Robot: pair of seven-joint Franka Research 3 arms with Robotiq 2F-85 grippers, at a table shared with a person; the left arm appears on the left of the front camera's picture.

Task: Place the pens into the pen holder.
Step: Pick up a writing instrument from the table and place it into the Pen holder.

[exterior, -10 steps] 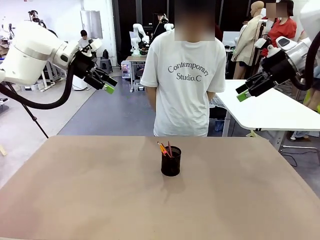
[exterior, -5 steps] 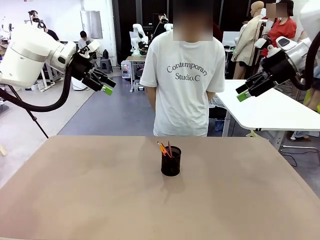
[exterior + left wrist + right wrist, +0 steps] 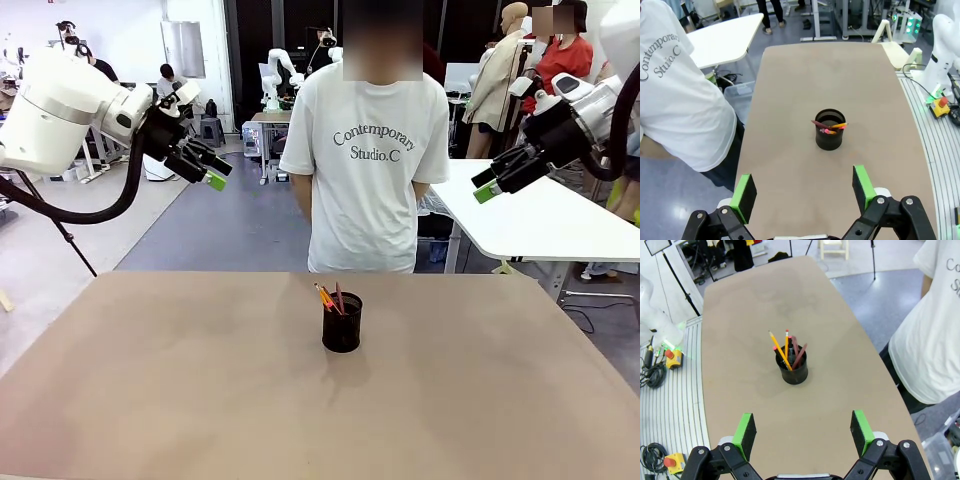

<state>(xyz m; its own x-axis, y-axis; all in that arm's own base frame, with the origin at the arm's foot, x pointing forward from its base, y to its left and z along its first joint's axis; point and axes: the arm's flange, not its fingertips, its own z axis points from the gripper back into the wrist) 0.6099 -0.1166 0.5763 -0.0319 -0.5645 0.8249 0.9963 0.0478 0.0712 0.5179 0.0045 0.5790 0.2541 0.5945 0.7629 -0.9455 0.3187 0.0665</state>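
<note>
The black mesh pen holder (image 3: 342, 323) stands upright near the middle of the brown table (image 3: 150, 400), toward the far edge. Several pens (image 3: 328, 298) stick out of it, among them a yellow-orange one and dark reddish ones. The left wrist view shows the holder (image 3: 830, 130) with pens (image 3: 830, 127) leaning inside; the right wrist view shows the holder (image 3: 793, 369) with pens (image 3: 786, 349) fanned upward. My left gripper (image 3: 212, 166) hangs open high at the left, empty. My right gripper (image 3: 486, 184) hangs open high at the right, empty.
A person in a white T-shirt (image 3: 366, 160) stands at the table's far edge, right behind the holder. A white table (image 3: 540, 220) stands behind at the right.
My left gripper has hardly moved. The right arm, the holder and the pens have not moved.
</note>
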